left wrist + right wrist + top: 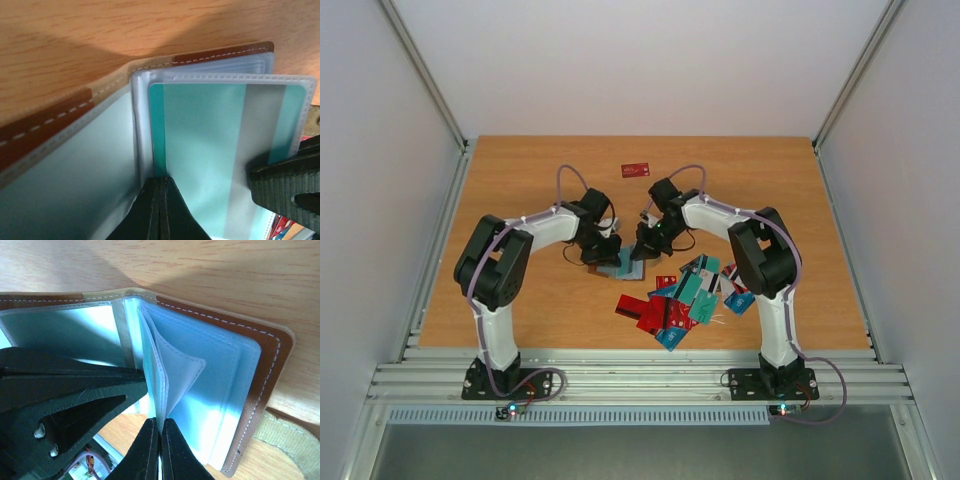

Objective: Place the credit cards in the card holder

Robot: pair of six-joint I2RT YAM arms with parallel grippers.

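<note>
Only the right jaw clenches a clear sleeve (175, 370) inside the card holder (270, 355); pulling away could tear it or eject the teal card (200, 150).

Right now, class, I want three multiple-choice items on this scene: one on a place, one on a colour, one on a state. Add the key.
1. Where is the lone red card?
A. at the near edge
B. on the far side of the table, alone
C. under the left arm

2. What colour is the card in the clear sleeve?
A. teal
B. red
C. white

3. How does the holder lie?
A. folded shut
B. open
C. standing on edge

Key:
1 B: it lies beyond both arms.
2 A: teal with a grey stripe.
3 B: its covers lie spread, with the left pincer shut on nothing and the right pincer shut on a sleeve.
</note>
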